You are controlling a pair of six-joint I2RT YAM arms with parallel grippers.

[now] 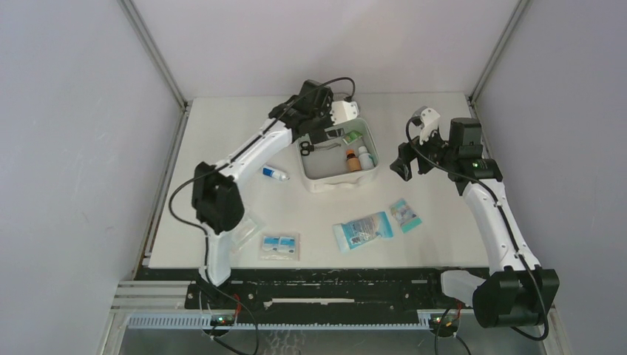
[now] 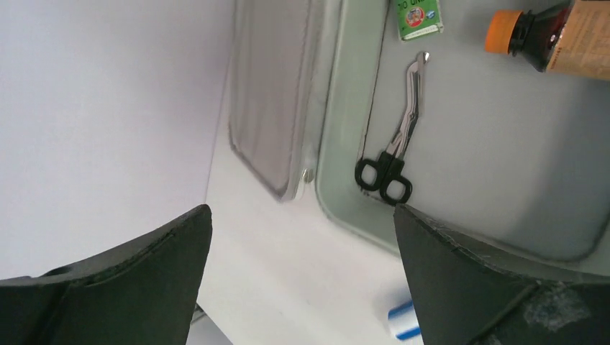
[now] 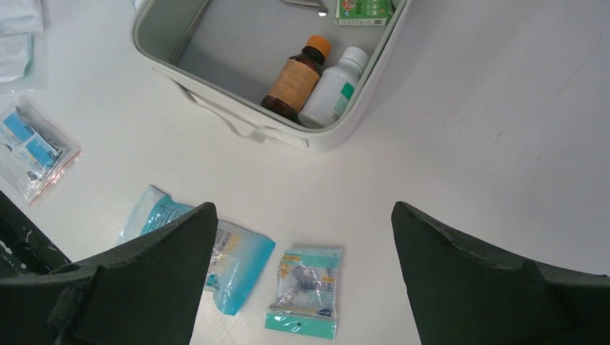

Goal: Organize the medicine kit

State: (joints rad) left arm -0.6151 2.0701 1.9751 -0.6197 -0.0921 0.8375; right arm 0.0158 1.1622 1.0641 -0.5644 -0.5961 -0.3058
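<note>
Well, my left gripper [image 2: 302, 277] and right gripper [image 3: 301, 277] gape empty; the medicine kit [image 1: 334, 182] looks soft, light; I'd probably pinch its strap [image 3: 241, 128].

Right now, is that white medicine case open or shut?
Open. The medicine kit shows its grey inside from above, with scissors, a brown bottle and a white bottle lying in it.

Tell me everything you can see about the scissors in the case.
The scissors look like bandage shears, with two black loop handles and slim silvery blades shut together, bent partway and ending in a blunt tip. They lie flat on the grey floor of the open medicine kit, alongside one wall, with the tip pointing toward a green box. Nothing holds them.
</note>
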